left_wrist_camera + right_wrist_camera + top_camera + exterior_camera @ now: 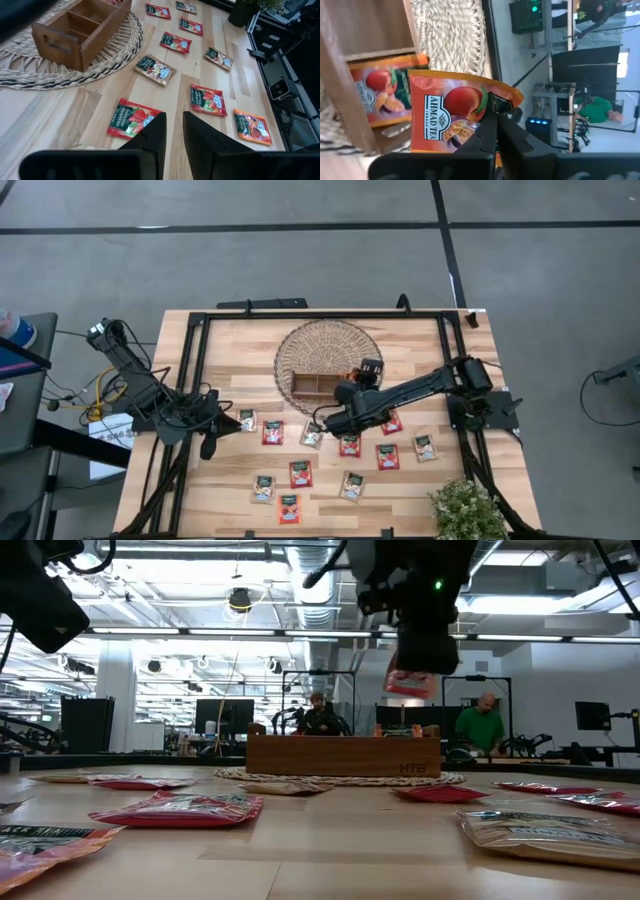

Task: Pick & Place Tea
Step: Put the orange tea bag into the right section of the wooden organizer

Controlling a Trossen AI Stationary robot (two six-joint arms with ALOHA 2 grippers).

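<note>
While your right gripper (492, 131) hangs above the wooden tray (318, 384), its jaws are clamped on an orange sachet (455, 117) printed "AHMAD TEA LONDON", peach pictured. Below it, one more orange sachet (380, 90) already lies in the tray's compartment nearest the gripper. That tray sits on the round wicker mat (328, 356). Other sachets lie scattered flat on the bench (230, 340): red sachets (273, 432), pale green-topped ones (352, 486). One red pack (133, 119) reads "STRAWBERRY". Your left gripper (172, 135) hovers well above the bench's left side, jaws slightly apart, nothing between them.
</note>
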